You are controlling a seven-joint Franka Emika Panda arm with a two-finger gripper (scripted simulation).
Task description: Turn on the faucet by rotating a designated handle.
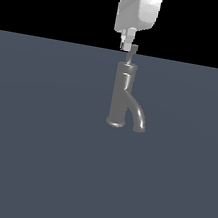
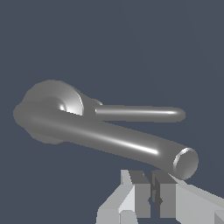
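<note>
Arm body cut off by upper frame edge in exterior view; only wrist and gripper (image 1: 128, 47) visible. One faucet (image 1: 120, 95) upright near worktop (image 1: 31, 158) centre, spout curving toward exterior view's right. One handle (image 1: 131, 54) rising from top cap, small, partly masked by gripper. Wrist view: two fingers (image 2: 141, 194), jaws nearly closed, thin gap, holding nothing; handle-to-finger contact unclear.

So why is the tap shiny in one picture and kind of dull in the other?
In the wrist view the camera sits close, so bright streaks of glare run along the tap and its thin handle. In the exterior view the tap is small and grey, with only small bright highlights. Neither view shows a shadow on the floor.
</note>
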